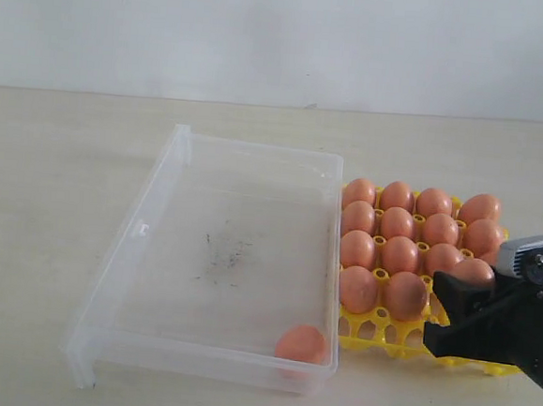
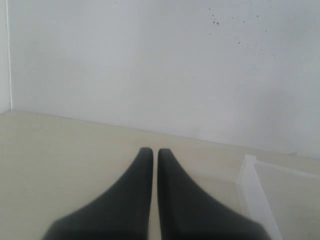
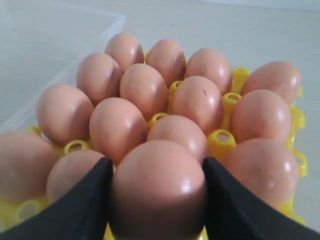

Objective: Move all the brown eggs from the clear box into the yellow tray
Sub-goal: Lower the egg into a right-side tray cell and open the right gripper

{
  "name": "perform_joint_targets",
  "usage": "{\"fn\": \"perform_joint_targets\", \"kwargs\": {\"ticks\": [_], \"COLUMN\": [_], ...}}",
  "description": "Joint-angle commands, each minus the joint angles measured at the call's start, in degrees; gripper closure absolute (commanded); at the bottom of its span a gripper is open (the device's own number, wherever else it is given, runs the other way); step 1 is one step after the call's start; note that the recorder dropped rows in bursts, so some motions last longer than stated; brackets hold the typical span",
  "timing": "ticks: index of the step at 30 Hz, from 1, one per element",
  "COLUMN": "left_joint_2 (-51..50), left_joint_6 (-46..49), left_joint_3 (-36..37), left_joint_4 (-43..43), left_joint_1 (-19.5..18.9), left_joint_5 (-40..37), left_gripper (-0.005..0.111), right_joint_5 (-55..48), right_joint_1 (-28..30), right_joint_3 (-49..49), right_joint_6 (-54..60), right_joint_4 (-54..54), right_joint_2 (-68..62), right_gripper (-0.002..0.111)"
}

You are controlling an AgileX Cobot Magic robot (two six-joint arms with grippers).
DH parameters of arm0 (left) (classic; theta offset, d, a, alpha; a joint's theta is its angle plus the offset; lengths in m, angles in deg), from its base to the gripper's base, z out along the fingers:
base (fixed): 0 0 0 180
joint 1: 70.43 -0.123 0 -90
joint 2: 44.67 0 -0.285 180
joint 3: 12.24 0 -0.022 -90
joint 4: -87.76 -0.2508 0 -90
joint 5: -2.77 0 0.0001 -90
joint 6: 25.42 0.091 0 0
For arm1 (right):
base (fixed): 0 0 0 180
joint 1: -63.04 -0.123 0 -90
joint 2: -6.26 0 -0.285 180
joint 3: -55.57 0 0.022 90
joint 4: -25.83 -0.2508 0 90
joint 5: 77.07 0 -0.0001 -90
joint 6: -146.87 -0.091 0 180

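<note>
Eggs (image 1: 399, 255) on end — yellow tray (image 1: 374, 333)

I looked over a pale beige bench (image 1: 46, 195). Two things lay directly on it. The clear box (image 1: 129, 244) sat flat on the left. The yellow tray (image 1: 366, 343) sat flat just beside the box's right wall, and I could not tell whether they touched.
</note>
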Motion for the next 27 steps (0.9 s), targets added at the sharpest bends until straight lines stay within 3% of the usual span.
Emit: {"fn": "perform_joint_targets", "kwargs": {"ticks": [1,20,23,27], "left_joint_2": [0.14,0.14,0.14,0.14], "left_joint_6": [-0.51,-0.51,-0.51,-0.51], "left_joint_3": [0.2,0.2,0.2,0.2], "left_joint_4": [0.51,0.51,0.51,0.51], "left_joint_1": [0.1,0.1,0.1,0.1], "left_joint_5": [0.12,0.12,0.12,0.12], "left_gripper": [0.103,0.103,0.103,0.103], "right_joint_5": [3.77,0.3,-0.49,-0.49], "right_joint_1": [0.17,0.17,0.17,0.17], "right_joint_3": [0.07,-3.4,-3.4,-3.4], "right_joint_6": [-0.6,0.58,0.98,0.98], "right_joint_4": [-0.28,-0.17,0.61,0.62], "right_joint_2": [-3.56,-7.48,-7.48,-7.48], "right_gripper": [0.109,0.108,0.099,0.078]}}
